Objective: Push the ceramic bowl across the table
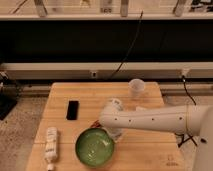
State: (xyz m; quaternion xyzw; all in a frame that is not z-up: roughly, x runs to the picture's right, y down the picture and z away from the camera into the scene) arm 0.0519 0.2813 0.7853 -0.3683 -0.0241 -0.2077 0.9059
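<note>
The ceramic bowl (94, 147), glossy dark green with a pale speckled inside, sits upright near the front edge of the light wooden table (150, 96), left of centre. My white arm reaches in from the right across the table. The gripper (114, 133) hangs down from the wrist and sits against the bowl's right rim, partly hidden behind the arm.
A small white cup (136, 87) stands at the table's back right. A black phone-like slab (73, 110) lies at the left middle. A white bottle (51, 144) lies on its side at the front left, close to the bowl. A cable hangs behind the table.
</note>
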